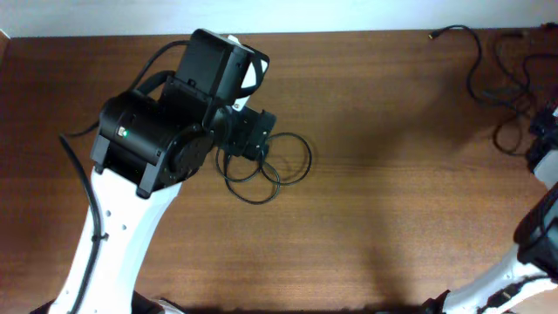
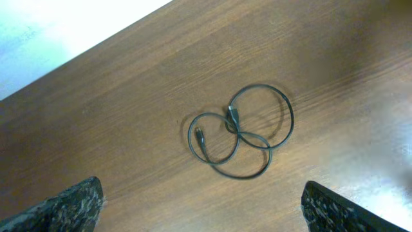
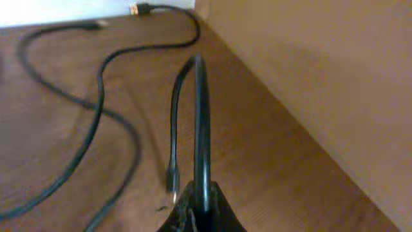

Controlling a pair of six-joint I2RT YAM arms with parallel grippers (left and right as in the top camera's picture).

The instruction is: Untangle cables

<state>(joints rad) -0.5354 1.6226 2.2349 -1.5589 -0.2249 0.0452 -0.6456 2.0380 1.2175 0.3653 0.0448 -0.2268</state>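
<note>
1. Left gripper [image 2: 203, 209]: hovers directly above the coil [image 2: 241, 132]. Its fingers [image 2: 77, 203] are spread wide with nothing between them.
2. Coil: lies flat on the table [image 1: 392, 209], left of centre. It forms three overlapping rings that cross near the middle.
3. Right gripper [image 3: 201, 209]: at the far right of the table, pinched tight on the loop [image 3: 202, 116], a black cable arching up out of the jaws. The tangle [image 1: 501, 83] lies just beside it.
4. Risk, left side: a descent onto a crossing point could trap two strands at once. Lifting would then cinch the rings tighter instead of opening them.
5. Risk, left side: the coil is thin and lies flush on the wood. The fingers could close on the table, skid over the strand, or push the coil sideways without getting hold of it.
6. Risk, right side: pulling on the loop could drag neighbouring strands with it and tighten the tangle (how those strands cross cannot be made out in either view).
7. Risk, both sides: the coil and the tangle lie well apart, so interference between the arms looks unlikely here.
</note>
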